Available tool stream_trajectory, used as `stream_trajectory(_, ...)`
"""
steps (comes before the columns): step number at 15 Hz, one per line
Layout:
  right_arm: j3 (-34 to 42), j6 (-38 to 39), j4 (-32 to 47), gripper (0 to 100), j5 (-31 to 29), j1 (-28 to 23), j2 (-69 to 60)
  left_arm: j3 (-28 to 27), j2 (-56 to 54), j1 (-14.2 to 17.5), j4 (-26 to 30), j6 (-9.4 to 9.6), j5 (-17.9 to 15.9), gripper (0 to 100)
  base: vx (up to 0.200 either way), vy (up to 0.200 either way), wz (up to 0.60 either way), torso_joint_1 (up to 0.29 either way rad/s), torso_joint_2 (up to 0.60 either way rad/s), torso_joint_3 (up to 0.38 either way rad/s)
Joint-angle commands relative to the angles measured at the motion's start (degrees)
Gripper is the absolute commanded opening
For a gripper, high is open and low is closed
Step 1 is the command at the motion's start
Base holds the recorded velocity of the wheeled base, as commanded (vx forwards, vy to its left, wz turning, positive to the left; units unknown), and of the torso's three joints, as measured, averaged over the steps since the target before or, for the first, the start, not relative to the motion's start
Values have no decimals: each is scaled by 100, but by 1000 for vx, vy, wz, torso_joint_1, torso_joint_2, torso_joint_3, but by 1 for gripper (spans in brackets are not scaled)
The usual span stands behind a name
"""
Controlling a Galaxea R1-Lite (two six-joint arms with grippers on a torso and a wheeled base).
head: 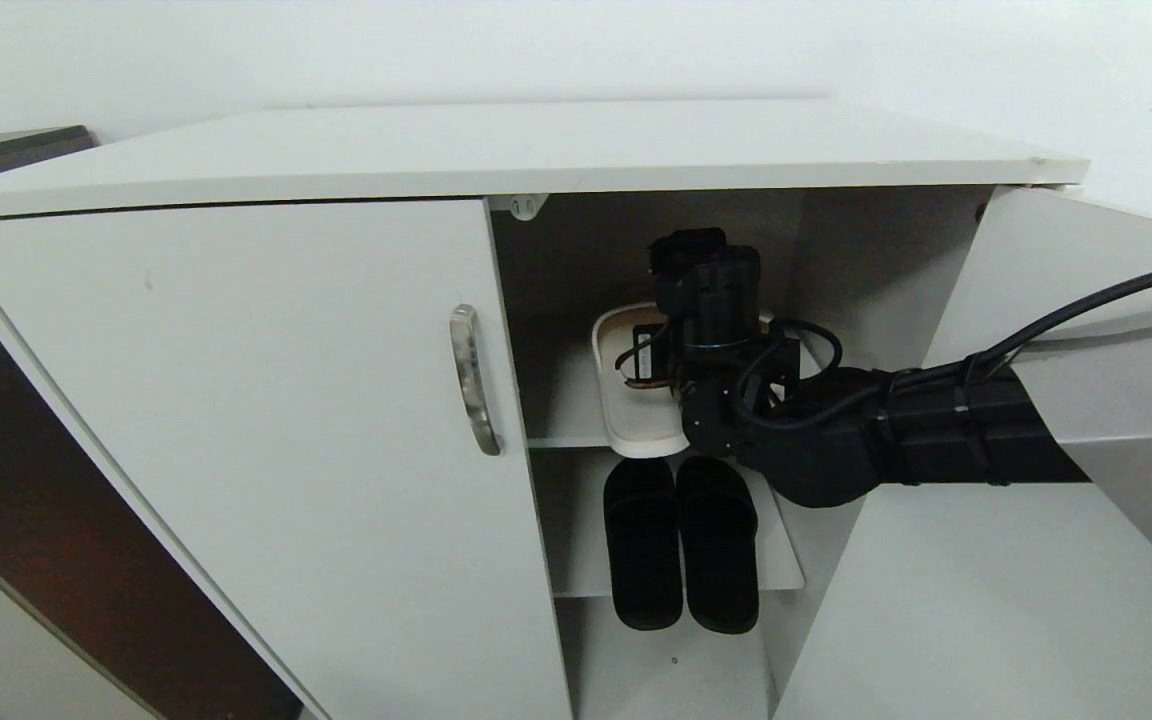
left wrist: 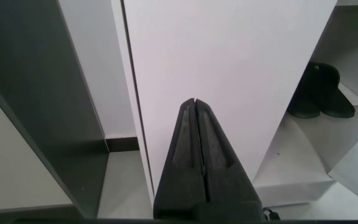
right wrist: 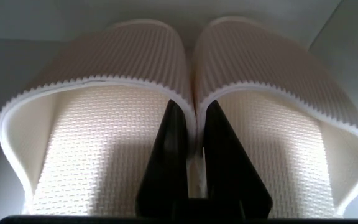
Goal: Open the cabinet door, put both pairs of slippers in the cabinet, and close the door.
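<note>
The white cabinet (head: 496,160) stands with its left door (head: 236,450) closed, its metal handle (head: 474,380) at the inner edge, and its right door (head: 986,600) swung wide open. The right arm (head: 936,430) reaches through that opening to the upper shelf (head: 561,420).

The black slippers (head: 681,545) lie side by side on the lower shelf (head: 576,540), heels toward the front and hanging a little past its edge. The cream slippers (head: 636,410) are on the upper shelf directly above them, toes pointing inward. I cannot tell whether their full weight is down yet.

The right claw (right wrist: 194,118) is pinched nearly together on the two touching inner walls of the cream pair, one finger inside each slipper. The left claw (left wrist: 195,109) is pressed fully together with nothing in it, hanging in front of the closed left door and well apart from the work.

By my reading, placing the second pair is the step in hand, with door closing left. The next move calls for spreading the right claw, drawing straight back so the fingers slip out without dragging the pair off the shelf, then getting the arm out of the opening before pushing the right door shut.
</note>
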Motion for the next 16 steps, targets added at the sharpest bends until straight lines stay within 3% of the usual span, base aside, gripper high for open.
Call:
stream_trajectory(1, 2, 1, 0, 0, -5, -8, 39, 0, 7, 0, 0, 1, -6, 0, 0, 0, 0, 0, 0, 0)
stream_trajectory(4, 2, 1, 0, 0, -5, -8, 65, 0, 7, 0, 0, 1, -6, 0, 0, 0, 0, 0, 0, 0)
stream_trajectory(5, 2, 1, 0, 100, -5, -8, 65, 0, 7, 0, 0, 1, -6, 0, 0, 0, 0, 0, 0, 0)
stream_trajectory(10, 354, -17, 0, 100, -31, 62, -243, 0, 7, 0, 0, -8, 2, 0, 0, 0, 0, 0, 0, 0)
stream_trajectory(16, 1453, 10, -123, 100, -58, 361, -1139, 0, 7, 0, 0, -8, -6, 0, 0, 0, 0, 0, 0, 0)
